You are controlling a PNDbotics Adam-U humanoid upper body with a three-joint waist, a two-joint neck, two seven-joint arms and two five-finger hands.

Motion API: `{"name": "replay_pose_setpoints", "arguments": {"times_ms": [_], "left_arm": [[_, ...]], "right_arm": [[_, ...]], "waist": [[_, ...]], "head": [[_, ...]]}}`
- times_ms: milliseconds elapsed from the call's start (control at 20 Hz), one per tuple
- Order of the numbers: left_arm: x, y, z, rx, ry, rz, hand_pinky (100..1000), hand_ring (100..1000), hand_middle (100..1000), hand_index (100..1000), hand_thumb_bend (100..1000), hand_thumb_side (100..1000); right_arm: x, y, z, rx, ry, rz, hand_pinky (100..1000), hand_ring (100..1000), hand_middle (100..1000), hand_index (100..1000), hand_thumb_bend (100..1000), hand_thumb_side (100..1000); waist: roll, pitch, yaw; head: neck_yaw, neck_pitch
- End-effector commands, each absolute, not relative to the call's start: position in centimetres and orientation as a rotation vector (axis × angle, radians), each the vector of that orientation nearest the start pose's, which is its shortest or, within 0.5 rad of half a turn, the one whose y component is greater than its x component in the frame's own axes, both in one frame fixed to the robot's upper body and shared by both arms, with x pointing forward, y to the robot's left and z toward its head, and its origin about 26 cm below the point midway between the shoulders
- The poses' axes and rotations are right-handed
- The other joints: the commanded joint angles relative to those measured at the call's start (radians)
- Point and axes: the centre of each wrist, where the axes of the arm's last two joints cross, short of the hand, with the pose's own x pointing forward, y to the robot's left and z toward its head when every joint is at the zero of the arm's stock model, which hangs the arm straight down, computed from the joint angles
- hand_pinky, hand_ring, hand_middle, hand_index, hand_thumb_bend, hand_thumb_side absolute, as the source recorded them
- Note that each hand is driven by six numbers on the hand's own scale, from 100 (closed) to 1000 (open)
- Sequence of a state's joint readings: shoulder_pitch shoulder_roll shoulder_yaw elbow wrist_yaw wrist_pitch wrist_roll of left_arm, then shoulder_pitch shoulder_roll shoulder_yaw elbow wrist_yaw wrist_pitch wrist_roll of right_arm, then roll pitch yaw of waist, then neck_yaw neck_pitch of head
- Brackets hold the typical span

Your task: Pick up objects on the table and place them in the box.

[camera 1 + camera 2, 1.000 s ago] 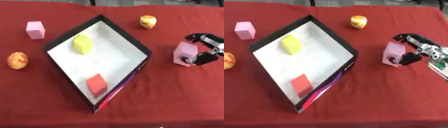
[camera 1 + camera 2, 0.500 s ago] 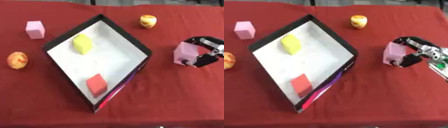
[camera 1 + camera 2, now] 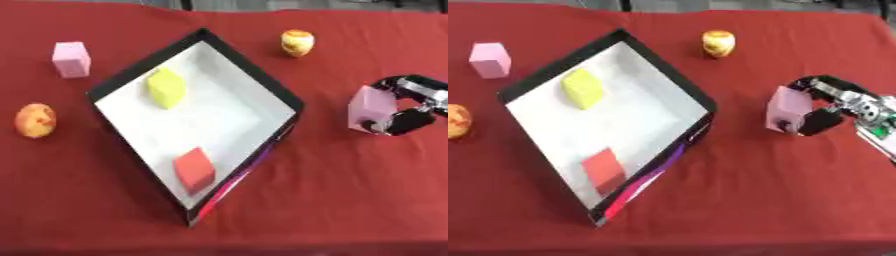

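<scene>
I read the table (image 3: 350, 200) as covered in matt red cloth, faintly napped. The box (image 3: 289, 100) looks like thin card: matt white inside, black rim, a glossy printed side at lower centre. The pink block (image 3: 786, 108) at right seems soft and matt, foam-like. My right hand (image 3: 826, 115) shows black plastic and silvery metal.

right hand (image 3: 833, 107) with pink block (image 3: 786, 108) clasped in its fingers (image 3: 818, 121) has stayed nearly in place since earlier frames.
</scene>
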State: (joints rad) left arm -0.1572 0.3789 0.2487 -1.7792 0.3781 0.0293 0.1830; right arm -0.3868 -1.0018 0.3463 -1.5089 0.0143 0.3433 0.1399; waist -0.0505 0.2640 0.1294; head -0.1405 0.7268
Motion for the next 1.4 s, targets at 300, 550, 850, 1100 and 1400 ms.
{"name": "replay_pose_setpoints", "arguments": {"times_ms": [300, 550, 850, 1100, 1400], "left_arm": [[29.7, 36.8, 14.5, 0.225, -1.983, 0.241, 728, 769, 805, 831, 237, 863], [29.6, 37.1, 14.6, 0.236, -1.989, 0.241, 729, 769, 805, 831, 234, 855], [29.6, 37.2, 14.8, 0.242, -1.997, 0.232, 729, 769, 806, 832, 231, 840], [29.5, 37.4, 15.4, 0.249, -2.02, 0.231, 731, 772, 809, 833, 228, 823], [29.3, 38.0, 16.2, 0.288, -2.062, 0.277, 734, 773, 810, 832, 233, 801]], "right_arm": [[33.9, -38.2, 20.0, -0.776, -1.291, 0.812, 845, 603, 598, 662, 352, 100], [32.6, -34.7, 24.5, -0.749, -1.494, 0.79, 845, 576, 587, 646, 340, 100], [29.7, -27.6, 30.7, -0.608, -1.746, 0.994, 841, 581, 589, 649, 342, 100], [30.5, -22.3, 32.6, -0.525, -1.791, 1.185, 834, 586, 589, 648, 348, 100], [34.6, -17.9, 30.8, -0.556, -1.7, 1.396, 823, 605, 591, 654, 449, 100]], "waist": [[0.003, -0.017, -0.006], [0.004, -0.026, -0.011], [0.002, -0.045, -0.014], [0.004, -0.062, -0.009], [0.002, -0.073, -0.001]], "head": [[0.005, -0.009], [0.007, -0.004], [0.0, 0.012], [-0.017, 0.029], [-0.033, 0.043]]}}
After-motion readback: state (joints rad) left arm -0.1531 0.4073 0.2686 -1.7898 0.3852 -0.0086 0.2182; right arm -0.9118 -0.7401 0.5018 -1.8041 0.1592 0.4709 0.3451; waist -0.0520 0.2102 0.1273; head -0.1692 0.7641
